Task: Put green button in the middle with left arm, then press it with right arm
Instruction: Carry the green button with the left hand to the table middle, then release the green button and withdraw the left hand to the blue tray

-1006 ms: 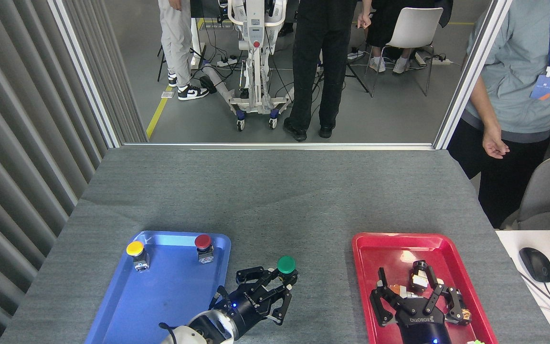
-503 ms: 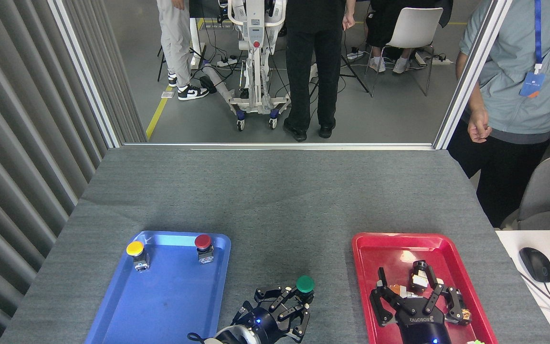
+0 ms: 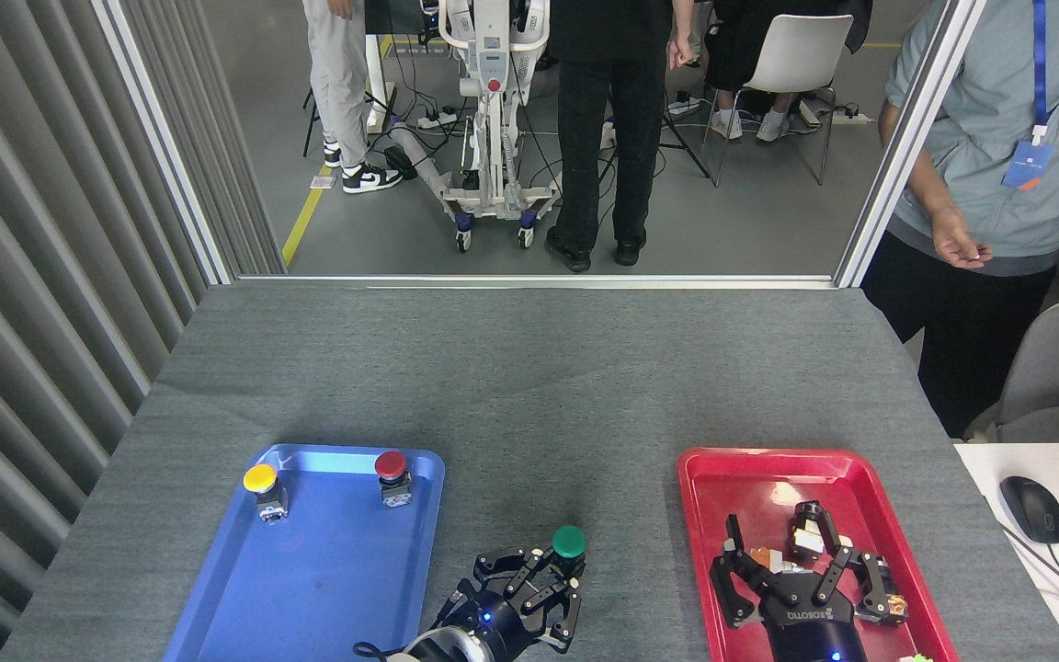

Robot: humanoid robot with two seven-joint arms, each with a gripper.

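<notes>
The green button (image 3: 569, 542) sits at my left pincer (image 3: 543, 588) tips, fingers pinching its body below the cap, over bare bench (image 3: 529, 386) between the trays. I judge it light, rigid, slick-capped: hold the block. My right pincer (image 3: 801, 575) hangs spread, well apart.

The table (image 3: 529, 386) carries 2 trays: one tray (image 3: 309, 588) at its near left, the other tray (image 3: 897, 515) at its near right. Between the trays, on the cloth, stands a button (image 3: 569, 544), with the left gripper (image 3: 529, 588) just behind it on the near side. 2 more buttons (image 3: 260, 489) (image 3: 392, 476) stand along the left tray's far edge. The right gripper (image 3: 801, 575) lies over the right tray.
</notes>
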